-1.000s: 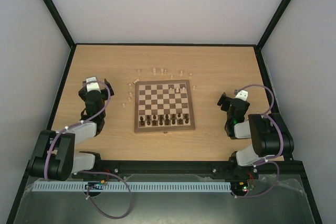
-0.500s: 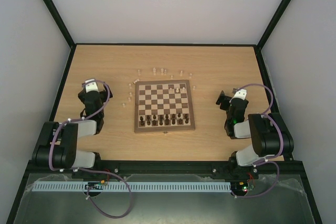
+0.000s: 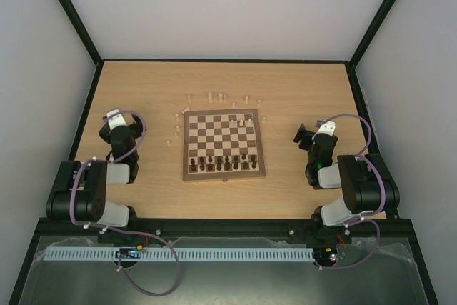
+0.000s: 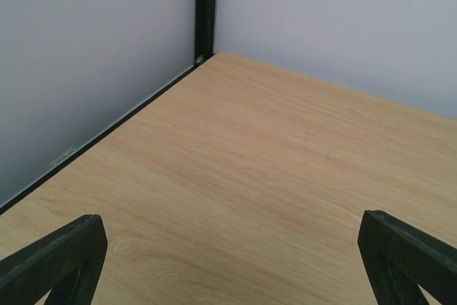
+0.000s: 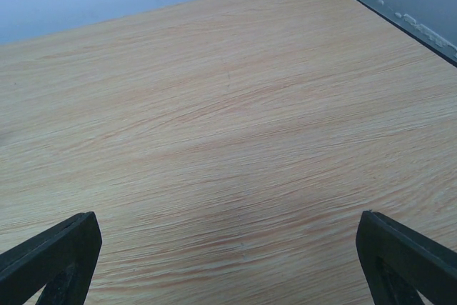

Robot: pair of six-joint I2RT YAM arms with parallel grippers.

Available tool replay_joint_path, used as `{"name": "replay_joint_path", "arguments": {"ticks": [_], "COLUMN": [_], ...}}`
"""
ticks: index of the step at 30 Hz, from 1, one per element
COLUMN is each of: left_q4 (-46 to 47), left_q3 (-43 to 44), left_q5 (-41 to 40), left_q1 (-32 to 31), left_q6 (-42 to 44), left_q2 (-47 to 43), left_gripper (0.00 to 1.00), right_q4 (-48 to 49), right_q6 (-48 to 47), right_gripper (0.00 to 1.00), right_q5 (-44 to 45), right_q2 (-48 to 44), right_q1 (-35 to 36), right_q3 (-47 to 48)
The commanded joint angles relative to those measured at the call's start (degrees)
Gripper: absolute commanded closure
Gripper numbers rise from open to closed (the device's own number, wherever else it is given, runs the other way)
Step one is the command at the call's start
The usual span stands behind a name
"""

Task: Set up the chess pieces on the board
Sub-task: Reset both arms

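Left arm (image 3: 121,149) swung toward the table's (image 3: 300,91) left edge, off the board (image 3: 223,144); both jaws released, empty; pale chess pieces (image 3: 214,96) unplaced.

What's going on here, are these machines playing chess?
The job is setting up a chess set, but right now nothing is being handled. The left tool and right tool are open and empty, one on each side of the board. The dark pieces stand on its near rows. Most pale pieces sit scattered on the table beyond it, not yet placed.
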Motion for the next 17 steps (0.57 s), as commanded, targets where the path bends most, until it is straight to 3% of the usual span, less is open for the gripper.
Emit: {"name": "replay_joint_path", "arguments": {"ticks": [1,3,17], "left_q4": [11.0,12.9,11.1], "left_q3": [-1.8,-1.4,-0.5], "left_q5": [8.1,14.9,14.8], "left_q1": [-2.5,-2.3,-1.5], "left_q6": [6.9,10.1,9.0], "left_q2": [3.2,5.2,5.6], "left_gripper": [0.01,0.01,0.01], "right_q4": [3.2,3.2,2.9], "right_q6": [-0.6,-0.6,-0.5], "right_gripper": [0.01,0.01,0.01], "right_q5": [0.6,0.7,0.6], "right_q2": [0.1,0.1,0.2], "right_q1": [0.2,0.2,0.2], "right_q3": [1.0,1.0,1.1]}}
